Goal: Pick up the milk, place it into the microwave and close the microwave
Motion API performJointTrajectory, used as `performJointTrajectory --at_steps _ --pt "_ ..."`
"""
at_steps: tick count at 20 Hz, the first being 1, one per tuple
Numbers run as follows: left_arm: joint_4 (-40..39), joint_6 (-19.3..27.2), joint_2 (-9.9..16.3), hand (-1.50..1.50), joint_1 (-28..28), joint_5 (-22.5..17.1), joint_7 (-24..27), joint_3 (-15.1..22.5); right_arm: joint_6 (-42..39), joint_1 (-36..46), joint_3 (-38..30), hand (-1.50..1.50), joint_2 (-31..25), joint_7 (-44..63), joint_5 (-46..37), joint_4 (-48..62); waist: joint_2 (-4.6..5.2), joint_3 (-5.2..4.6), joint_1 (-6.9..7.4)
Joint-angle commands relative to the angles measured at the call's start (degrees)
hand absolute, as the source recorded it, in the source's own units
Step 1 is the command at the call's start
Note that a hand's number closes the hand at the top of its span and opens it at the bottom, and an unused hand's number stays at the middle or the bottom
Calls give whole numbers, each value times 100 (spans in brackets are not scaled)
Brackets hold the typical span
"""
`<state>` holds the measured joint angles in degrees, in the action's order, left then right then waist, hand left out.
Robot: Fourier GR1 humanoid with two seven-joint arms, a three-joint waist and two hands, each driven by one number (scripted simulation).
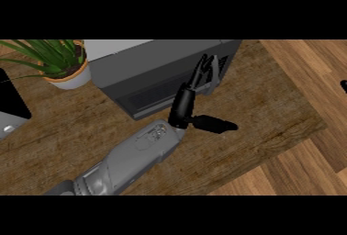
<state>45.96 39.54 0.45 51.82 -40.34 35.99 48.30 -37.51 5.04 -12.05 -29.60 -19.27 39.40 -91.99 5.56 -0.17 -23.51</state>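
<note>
The left hand (183, 108) is showing at the middle of the head view, with its grey forearm (132, 160) coming in from the lower left edge. The fingers (202, 75) are extending straight and close together, away from the forearm, and the thumb (215, 124) is sticking out to the hand's right side. The hand is standing open and is holding nothing.

The microwave (159, 62) is sitting directly ahead of the hand, on the wooden counter (271, 124). The fingertips are lying over the microwave's front right corner and appear to be touching it. The dark front face of the microwave is facing the palm, just to the hand's left. Whether the door is fully shut cannot be told from this view.

The milk is not showing anywhere on the counter around the hand, and its position cannot be told.

A potted plant (64, 62) is standing well to the left of the hand, beside the microwave's left side. A black object (10, 103) is lying farther left, at the view's edge. Bare counter is showing to the right of the thumb.
</note>
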Motion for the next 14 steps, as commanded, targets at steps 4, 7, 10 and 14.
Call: performJointTrajectory --at_steps 4,7,10,14 --pt "-323 62 -43 -150 336 -264 30 -127 -114 84 -21 -150 -162 118 162 37 42 4 -78" --pt "-313 26 -43 -150 342 -375 84 -89 -88 147 -45 -150 -212 175 231 52 40 -2 -85" --pt "-352 49 -43 -150 353 -457 161 -88 -138 160 -45 -150 -260 205 283 51 37 1 -102" --pt "-394 11 -43 -150 375 -537 249 -30 -201 186 0 -150 -307 283 373 80 52 5 -92"
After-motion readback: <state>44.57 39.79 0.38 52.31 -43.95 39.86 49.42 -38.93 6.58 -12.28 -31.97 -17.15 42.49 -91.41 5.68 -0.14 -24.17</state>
